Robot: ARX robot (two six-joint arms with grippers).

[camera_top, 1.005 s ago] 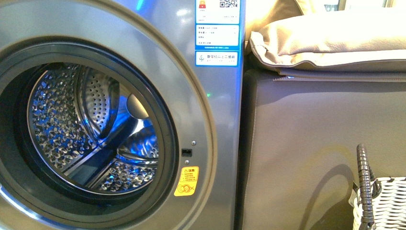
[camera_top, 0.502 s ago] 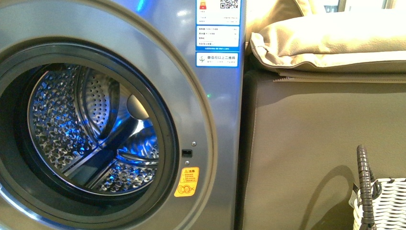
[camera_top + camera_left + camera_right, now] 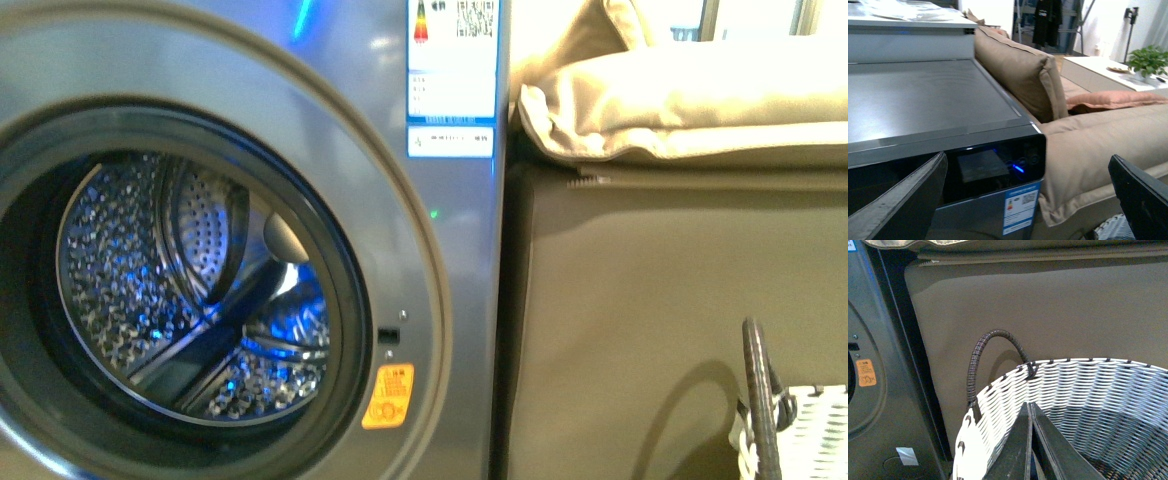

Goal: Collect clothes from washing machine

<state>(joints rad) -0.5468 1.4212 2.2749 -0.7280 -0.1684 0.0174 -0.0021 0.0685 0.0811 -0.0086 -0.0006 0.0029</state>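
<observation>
The grey washing machine (image 3: 440,250) fills the left of the front view, its round mouth open onto the perforated steel drum (image 3: 190,290). No dark navy clothes show in the drum or in any view. Neither gripper shows in the front view. My left gripper (image 3: 1028,200) is open and empty, high up level with the washer's top (image 3: 923,100) and control panel. My right gripper (image 3: 1030,407) is shut with nothing seen between its fingers, just over the near rim of the woven basket (image 3: 1073,390).
A brown sofa (image 3: 650,320) stands right of the washer with beige cushions (image 3: 680,100) on top. The white woven basket (image 3: 790,430) with its dark handle (image 3: 990,347) sits on the floor at the sofa's side. An orange warning sticker (image 3: 388,396) marks the washer front.
The front view has shifted: the washer's labels, drum mouth, sticker and basket sit slightly lower in the picture. The drum looks the same.
</observation>
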